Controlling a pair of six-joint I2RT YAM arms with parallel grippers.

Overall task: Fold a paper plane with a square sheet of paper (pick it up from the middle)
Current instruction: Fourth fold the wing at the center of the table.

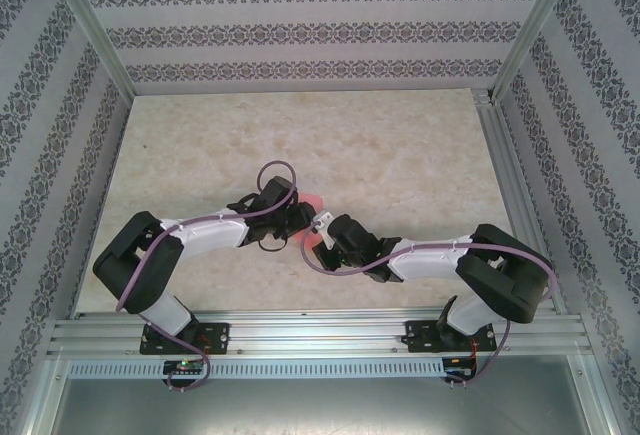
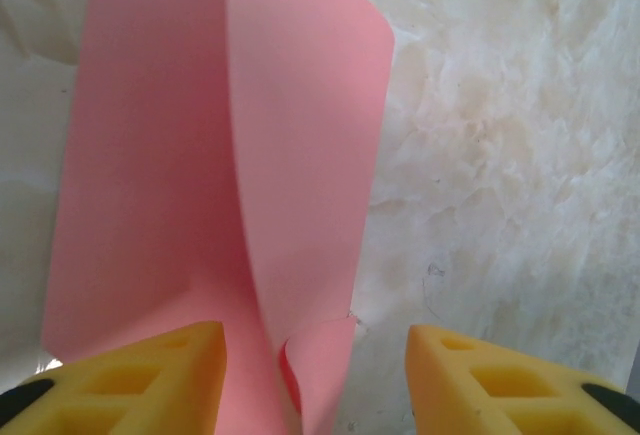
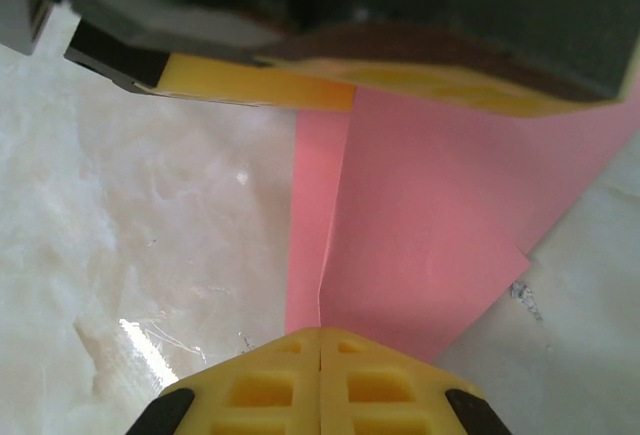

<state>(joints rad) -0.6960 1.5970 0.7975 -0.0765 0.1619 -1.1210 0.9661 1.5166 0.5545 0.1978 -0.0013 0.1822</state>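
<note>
The pink square sheet of paper (image 2: 300, 105) is partly folded, with lengthwise creases and flaps standing up off the table. In the top view a bit of it (image 1: 313, 203) shows between the two grippers at the table's middle. My left gripper (image 2: 315, 355) is open; its yellow fingers straddle the folded paper, which runs past the left finger (image 2: 150, 375). My right gripper (image 3: 320, 335) is shut on the near edge of the paper (image 3: 430, 235), right at a crease. The left gripper's yellow finger (image 3: 250, 80) hangs over the paper's far end.
The pale marbled tabletop (image 1: 400, 145) stretches round the paper on all sides. Patterned walls and metal frame posts (image 1: 95, 30) enclose the table. Both arms (image 1: 200, 235) (image 1: 440, 260) reach inward from the near rail.
</note>
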